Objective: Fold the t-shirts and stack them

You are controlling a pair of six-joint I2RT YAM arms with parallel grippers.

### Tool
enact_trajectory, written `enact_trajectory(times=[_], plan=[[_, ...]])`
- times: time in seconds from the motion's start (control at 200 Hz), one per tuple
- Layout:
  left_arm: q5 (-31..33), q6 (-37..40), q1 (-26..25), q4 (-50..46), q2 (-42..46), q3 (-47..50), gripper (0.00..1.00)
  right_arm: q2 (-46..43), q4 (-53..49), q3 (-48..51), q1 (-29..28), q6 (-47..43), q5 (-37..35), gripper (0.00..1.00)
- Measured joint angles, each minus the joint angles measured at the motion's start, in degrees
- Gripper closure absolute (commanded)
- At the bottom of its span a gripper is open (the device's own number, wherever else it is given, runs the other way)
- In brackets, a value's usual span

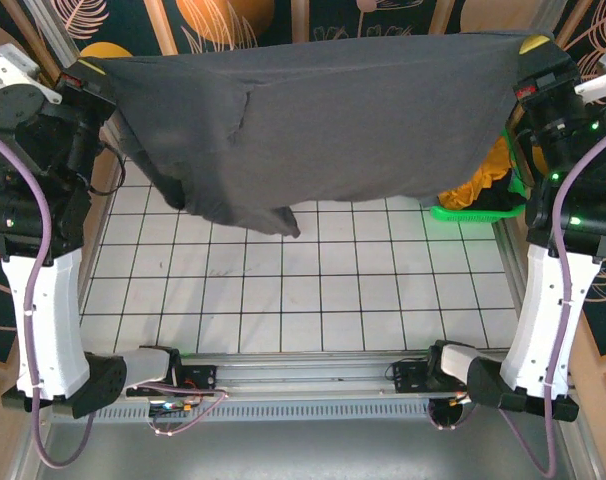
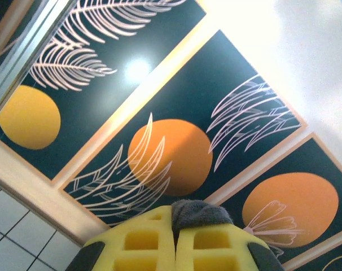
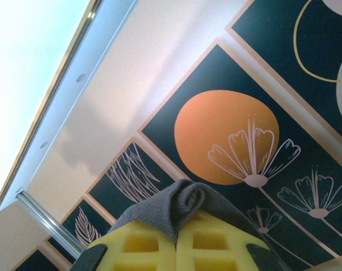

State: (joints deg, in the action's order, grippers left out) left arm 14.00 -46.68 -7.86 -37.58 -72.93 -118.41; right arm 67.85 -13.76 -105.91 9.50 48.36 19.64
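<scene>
White tiled table, dark leafy wall panels behind; the charcoal t-shirt hangs stretched wide in the air above the tiles; left gripper is pinched tight on one top corner, right gripper clamped on the other; a mustard-yellow shirt sits in the green basket off to the right.

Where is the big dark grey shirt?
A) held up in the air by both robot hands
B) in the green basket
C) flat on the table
A: the dark grey t-shirt hangs stretched between the left gripper and right gripper, above the table.
</scene>
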Motion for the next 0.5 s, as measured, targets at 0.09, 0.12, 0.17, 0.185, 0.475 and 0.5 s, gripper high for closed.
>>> enact_trajectory(times=[0.09, 0.12, 0.17, 0.185, 0.475, 0.5], plan=[[-0.70, -0.28, 0.07, -0.48, -2.56, -2.93, 1.00, 0.83, 1.55, 1.55, -0.13, 0.94, 1.16, 1.00], [-1.05, -0.42, 0.11, -0.57, -3.96, -4.15, 1.00, 1.60, 1.99, 2.21, -0.35, 1.40, 1.46, 1.00], [-1.57, -0.72, 0.22, -0.74, -6.80, -5.86, 1.00, 3.52, 2.32, 2.78, -1.05, 1.92, 1.84, 1.00], [-1.66, -0.76, 0.26, -0.79, -7.74, -6.19, 1.00, 4.24, 2.45, 2.84, -1.27, 2.01, 1.97, 1.00], [-8.96, -2.49, 5.05, -3.02, -26.43, -7.28, 1.00, 25.97, 0.07, -2.10, -7.15, 4.24, 5.01, 1.00], [-9.88, -2.75, 5.88, -3.50, -28.26, -8.63, 1.00, 27.89, -0.50, -3.45, -7.41, 4.55, 5.55, 1.00]])
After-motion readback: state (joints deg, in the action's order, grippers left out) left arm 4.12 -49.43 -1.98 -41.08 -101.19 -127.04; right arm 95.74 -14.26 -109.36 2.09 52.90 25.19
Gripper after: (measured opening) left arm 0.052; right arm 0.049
